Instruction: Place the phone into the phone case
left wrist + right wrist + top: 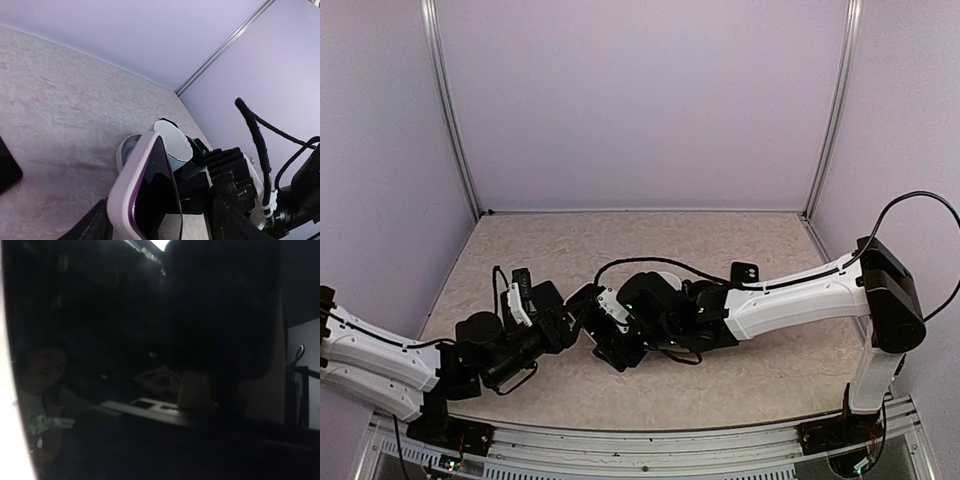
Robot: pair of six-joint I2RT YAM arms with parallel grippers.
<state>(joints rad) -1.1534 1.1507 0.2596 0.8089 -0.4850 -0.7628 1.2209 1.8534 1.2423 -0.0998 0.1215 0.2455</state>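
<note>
The phone (152, 202) is held up on edge above the middle of the tabletop (60, 100), its dark glass framed by the pale lilac rim of the phone case (129, 180). Along the edge I can see from the left wrist camera, the phone appears seated in the case. The lower end runs off the bottom of that view, so I cannot confirm that corner.

I can read no brand or logo on the phone or the case. A black block beside the cable (257, 145) carries small print, too fine for me to read.

The left gripper (565, 318) meets the phone from the left. Dark finger shapes sit to either side of the case, but I cannot tell whether they clamp it or stand clear. The right gripper (605, 330) comes in from the right. Its own camera shows almost only dark glossy glass with a white strip at the left edge, so I cannot tell its grip either.

From above, both grippers hide the phone. A flat dark object (7, 172) is cut off at the left edge of the left wrist view.
</note>
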